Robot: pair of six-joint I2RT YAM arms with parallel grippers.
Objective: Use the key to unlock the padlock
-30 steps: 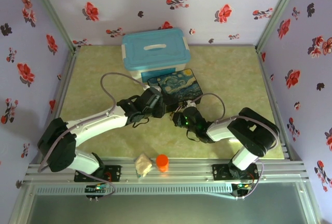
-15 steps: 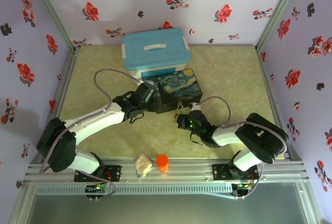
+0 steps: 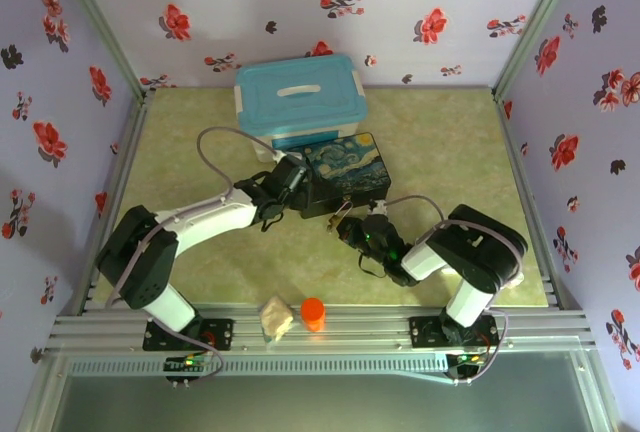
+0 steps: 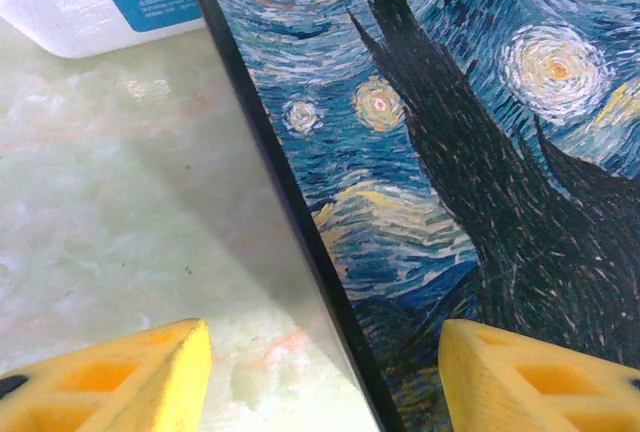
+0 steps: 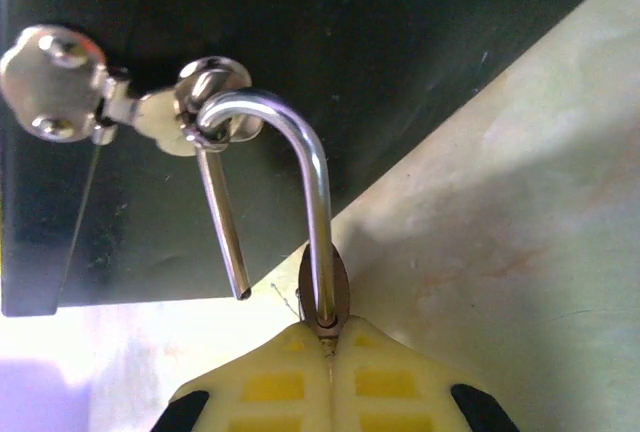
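In the right wrist view my right gripper is shut on the small padlock, whose brown body peeks out between the yellow fingertips. Its silver shackle is sprung open: one leg hangs free, and the bend hooks through the ring of the painted box's clasp. From above, this gripper sits at the front of the painted box. My left gripper is open and straddles the box's left edge, holding nothing. It is at the box's left corner. The key is out of view.
A plastic bin with a blue lid stands right behind the painted box. An orange cylinder and a crumpled beige lump lie at the near edge between the arm bases. Flowered walls enclose the green mat.
My left gripper has opened wider and drawn back to the box's left corner. My right gripper has closed fully and stayed at the box front.
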